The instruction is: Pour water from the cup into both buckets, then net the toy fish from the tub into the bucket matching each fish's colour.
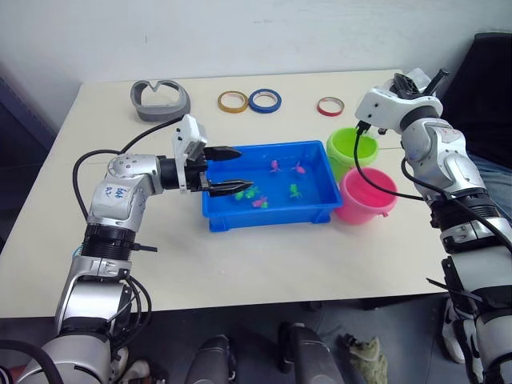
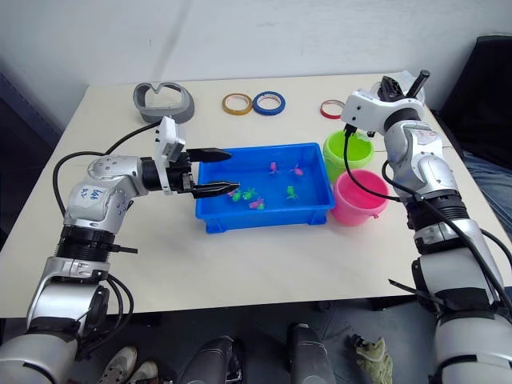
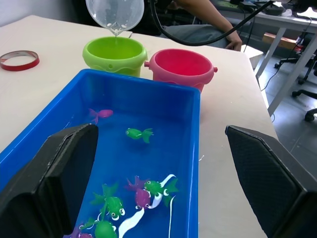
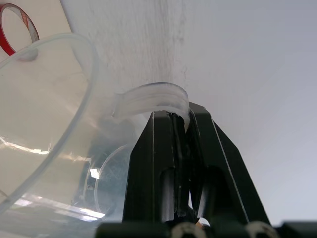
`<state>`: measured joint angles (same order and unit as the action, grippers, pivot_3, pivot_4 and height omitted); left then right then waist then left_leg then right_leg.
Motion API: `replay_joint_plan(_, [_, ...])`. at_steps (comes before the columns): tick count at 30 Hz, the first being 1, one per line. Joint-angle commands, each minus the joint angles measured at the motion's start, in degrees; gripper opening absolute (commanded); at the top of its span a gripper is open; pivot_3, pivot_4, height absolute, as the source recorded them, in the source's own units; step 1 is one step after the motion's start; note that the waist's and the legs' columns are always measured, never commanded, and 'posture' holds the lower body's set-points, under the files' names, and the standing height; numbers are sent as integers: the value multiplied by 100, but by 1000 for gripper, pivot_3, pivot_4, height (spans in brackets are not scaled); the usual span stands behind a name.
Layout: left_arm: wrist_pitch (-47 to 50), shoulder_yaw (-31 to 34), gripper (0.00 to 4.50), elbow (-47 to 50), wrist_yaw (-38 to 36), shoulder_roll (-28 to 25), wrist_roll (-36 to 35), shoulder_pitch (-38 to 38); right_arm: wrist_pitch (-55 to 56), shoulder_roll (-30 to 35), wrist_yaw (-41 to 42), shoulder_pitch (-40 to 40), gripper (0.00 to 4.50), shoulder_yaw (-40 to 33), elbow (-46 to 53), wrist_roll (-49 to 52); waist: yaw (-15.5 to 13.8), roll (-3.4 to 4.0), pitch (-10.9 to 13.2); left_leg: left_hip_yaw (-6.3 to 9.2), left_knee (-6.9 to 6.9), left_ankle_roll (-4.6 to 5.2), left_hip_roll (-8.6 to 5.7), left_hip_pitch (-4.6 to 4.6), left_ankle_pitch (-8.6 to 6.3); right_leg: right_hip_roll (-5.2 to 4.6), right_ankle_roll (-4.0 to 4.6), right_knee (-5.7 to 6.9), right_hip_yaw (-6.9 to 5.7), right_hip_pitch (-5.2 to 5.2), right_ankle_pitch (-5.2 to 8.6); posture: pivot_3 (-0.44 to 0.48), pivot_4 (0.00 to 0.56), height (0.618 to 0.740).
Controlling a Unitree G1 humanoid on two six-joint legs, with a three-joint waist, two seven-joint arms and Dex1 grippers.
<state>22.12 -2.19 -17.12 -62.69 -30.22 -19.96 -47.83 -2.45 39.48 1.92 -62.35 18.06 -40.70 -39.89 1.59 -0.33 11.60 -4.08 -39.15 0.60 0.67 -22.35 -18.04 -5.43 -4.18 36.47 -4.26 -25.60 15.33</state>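
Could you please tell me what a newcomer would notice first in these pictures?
The bright blue rectangular plastic tub, mid-table, with tiny green and pink toy fish. At its far-right corner stand a lime green bucket and a pink bucket; the right end effector tips a clear plastic cup over the green one.

Buckets (image 1: pixel 362 176) tight against tub (image 1: pixel 268 210)

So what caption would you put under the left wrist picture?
Clear cup tips over the lime green bucket beside the pink bucket, toy fish waiting in the blue tub.
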Motion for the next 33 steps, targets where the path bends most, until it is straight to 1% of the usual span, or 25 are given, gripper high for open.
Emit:
replay_joint_plan(1, [-19,107,4500,227,-17,-107,-29,29,35,55,-93,-210,53,-81,60,-39,-1,0,0,0,0,0,0,0,0,0,0,0,1,0,0,0,150,713])
replay_joint_plan(2, [-17,108,4500,231,-18,-109,-27,30,28,47,-88,-208,53,-96,55,-21,-1,0,0,0,0,0,0,0,0,0,0,0,1,0,0,0,150,713])
replay_joint_plan(6, [48,121,4500,280,-25,-109,-72,30,-576,-352,-1,-148,53,-963,-29,972,5,0,0,0,0,-1,1,2,0,1,0,2,-1,0,0,0,150,713])
replay_joint_plan(8, [155,145,4500,357,-72,-112,-159,40,-728,-407,-63,-132,53,-1300,-14,1292,-1,0,0,0,0,-2,1,2,1,1,0,4,-1,0,0,0,150,713])
replay_joint_plan(10, [284,157,4500,452,-158,-132,-258,51,-1013,-449,-45,-100,53,-1702,118,1683,-7,0,0,0,-1,-2,1,1,1,0,0,4,0,0,0,0,150,713])
replay_joint_plan(13, [319,145,4500,583,-422,-175,-392,56,-1661,-473,94,17,53,-2494,614,2432,-31,0,0,6,-2,-1,0,-4,1,-3,0,1,3,1,0,0,150,713])
replay_joint_plan(15, [368,124,4500,694,-598,-211,-496,54,-2312,-439,258,286,53,-3120,1350,2946,-32,0,0,8,-2,-1,0,-5,1,-2,0,0,6,1,0,0,150,713])
replay_joint_plan(16, [382,116,4500,714,-651,-222,-524,48,-2554,-430,301,390,53,-3305,1628,3101,-40,0,0,11,-2,-1,0,-5,1,-2,0,1,8,1,0,0,150,713])
replay_joint_plan(18, [386,97,4500,773,-726,-214,-565,72,-3294,-435,357,816,53,-3938,2612,3497,-43,0,0,15,-2,-1,1,-6,1,-2,0,1,17,2,0,0,150,713])
replay_joint_plan(20, [370,74,4500,801,-769,-199,-580,103,-3875,-472,359,1164,53,-4391,3385,3786,-78,0,0,16,-2,-1,1,-6,1,-1,0,2,22,2,0,0,150,713])
replay_joint_plan(22, [332,49,4500,776,-784,-160,-569,133,-4378,-585,331,1491,53,-4761,4008,4039,-97,0,0,11,-4,0,0,-3,1,-1,0,7,27,2,0,0,150,713])
replay_joint_plan(24, [268,0,4500,735,-768,-47,-545,168,-4860,-939,193,1924,53,-5402,4745,4386,-98,0,-1,5,-4,0,0,3,1,1,0,10,37,2,0,0,150,713])
replay_joint_plan(26, [249,-26,4500,714,-730,70,-541,168,-5064,-1239,52,2239,53,-5801,5197,4578,-108,-1,-1,7,-2,0,3,8,1,4,0,12,37,6,0,0,150,713])
replay_joint_plan(28, [243,-53,4500,688,-701,191,-531,146,-5021,-1524,-96,2544,53,-6032,5417,4669,-127,-1,-1,1,-3,1,0,10,2,4,0,18,43,5,0,0,150,713])
replay_joint_plan(31, [197,-77,4500,615,-688,297,-492,98,-4845,-1870,-339,2768,53,-6237,5386,4804,-129,-1,-1,-3,-3,3,-4,14,3,4,0,23,50,5,0,0,150,713])
replay_joint_plan(33, [204,-82,4500,623,-656,341,-496,77,-4519,-2041,-512,2837,53,-6309,5138,4857,-122,-1,-1,-7,-3,4,-6,18,3,4,0,28,55,4,0,0,150,713])
